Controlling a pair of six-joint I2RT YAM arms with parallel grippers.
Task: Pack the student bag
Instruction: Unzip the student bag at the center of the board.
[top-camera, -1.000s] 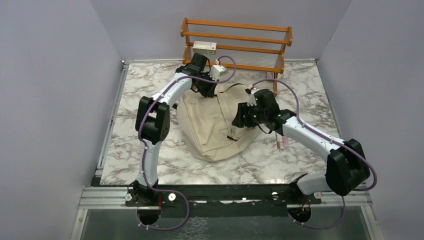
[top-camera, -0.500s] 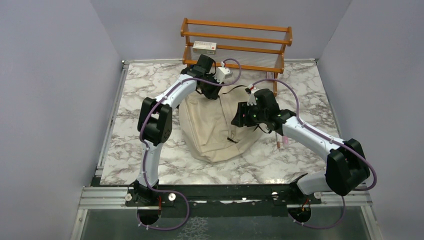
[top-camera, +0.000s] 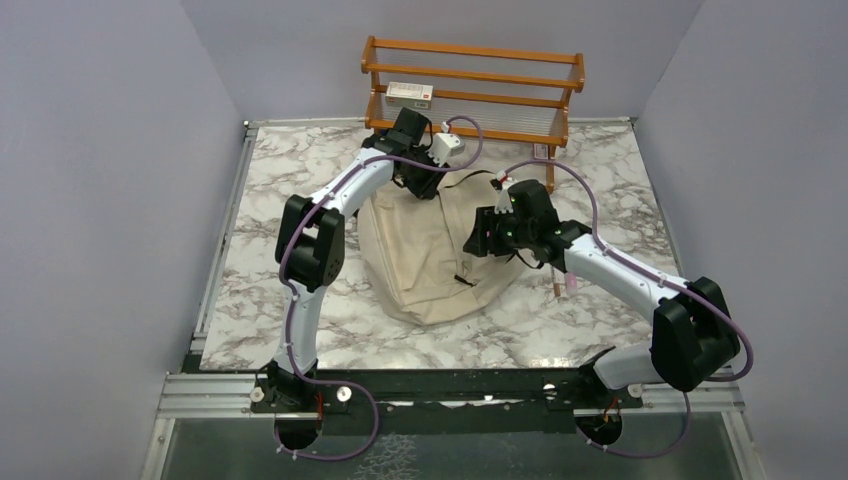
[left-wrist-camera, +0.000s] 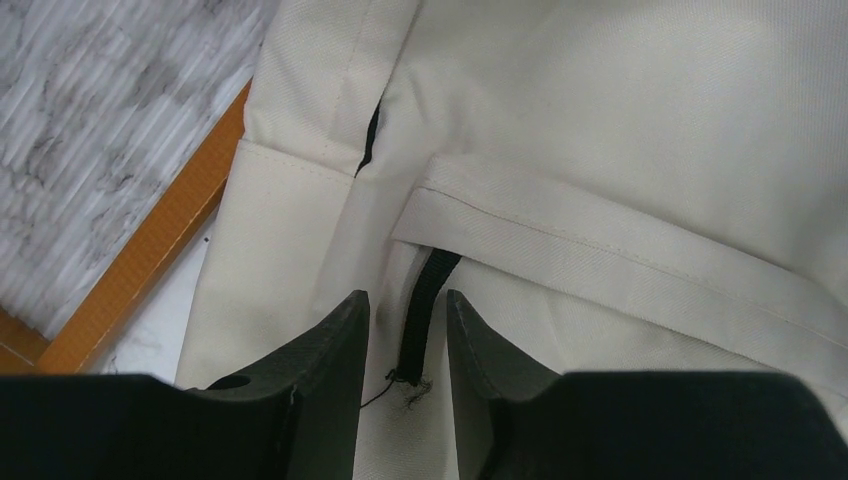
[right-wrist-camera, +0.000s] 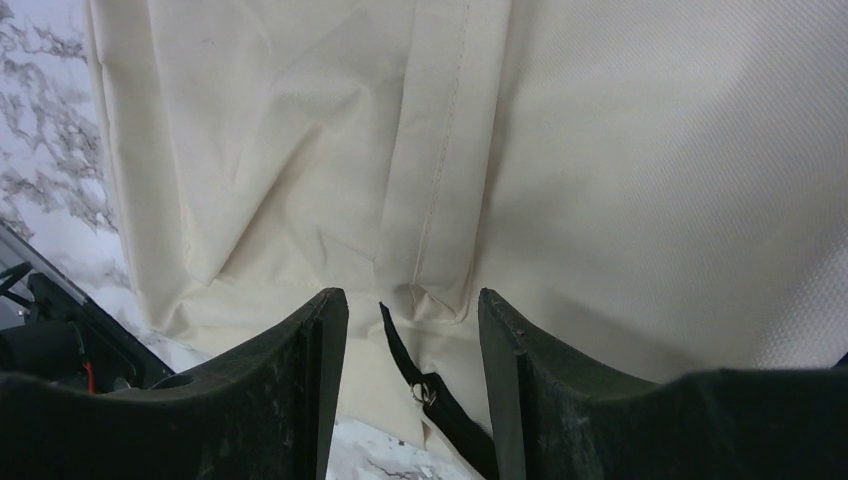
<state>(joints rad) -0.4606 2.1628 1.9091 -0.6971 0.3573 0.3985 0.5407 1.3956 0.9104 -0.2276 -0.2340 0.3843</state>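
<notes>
The student bag (top-camera: 430, 262), a cream canvas backpack, lies slumped in the middle of the marble table. My left gripper (top-camera: 424, 186) is at the bag's far top edge. In the left wrist view the left gripper (left-wrist-camera: 407, 300) is open, and a frayed black strap end (left-wrist-camera: 420, 320) hangs loose between its fingers against the student bag's cloth (left-wrist-camera: 620, 120). My right gripper (top-camera: 481, 236) hovers over the bag's right side. In the right wrist view the right gripper (right-wrist-camera: 412, 300) is open around a black strap with a small metal ring (right-wrist-camera: 430, 392), without touching it, above the student bag's canvas (right-wrist-camera: 620, 180).
A wooden rack (top-camera: 470, 80) stands at the back edge with a small white box (top-camera: 410, 93) on its shelf; its orange rail (left-wrist-camera: 150, 260) shows close to the left gripper. A thin pink stick (top-camera: 560, 283) lies on the table under the right forearm. Grey walls enclose both sides.
The left gripper's jaws have parted. The left wrist shifted slightly right and toward the rack. The right arm has not moved.
</notes>
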